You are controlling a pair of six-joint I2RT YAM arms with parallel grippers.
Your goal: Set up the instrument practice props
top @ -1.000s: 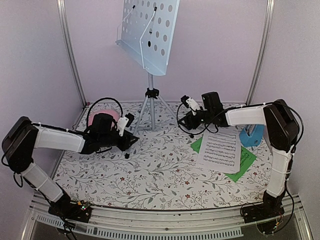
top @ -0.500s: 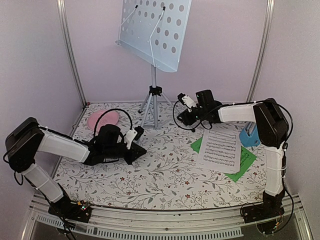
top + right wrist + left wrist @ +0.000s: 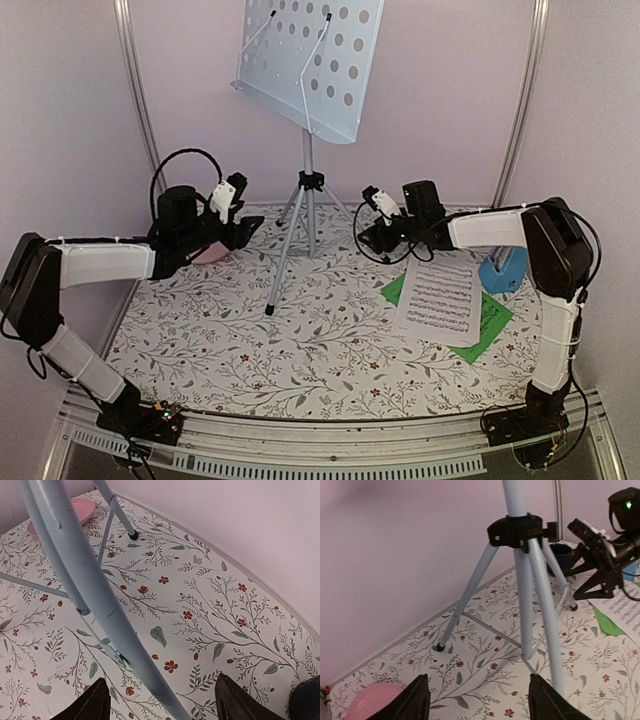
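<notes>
The pale perforated music stand stands upright on its silver tripod at the back middle, one leg splayed toward the front. My left gripper is open and empty just left of the tripod; in the left wrist view a leg runs close by its right finger. My right gripper is open; in the right wrist view a tripod leg passes between the spread fingers. White sheet music lies on a green page. The blue metronome stands at the right.
A pink plate lies at the back left, mostly hidden by my left arm, and shows in the left wrist view. A dark blue mug stands to the right of the tripod. Metal frame posts flank the pink back wall.
The stand stayed upright. Its front leg was already out toward the front. My left gripper moved from mid-table back to beside the tripod. The right gripper barely moved.
</notes>
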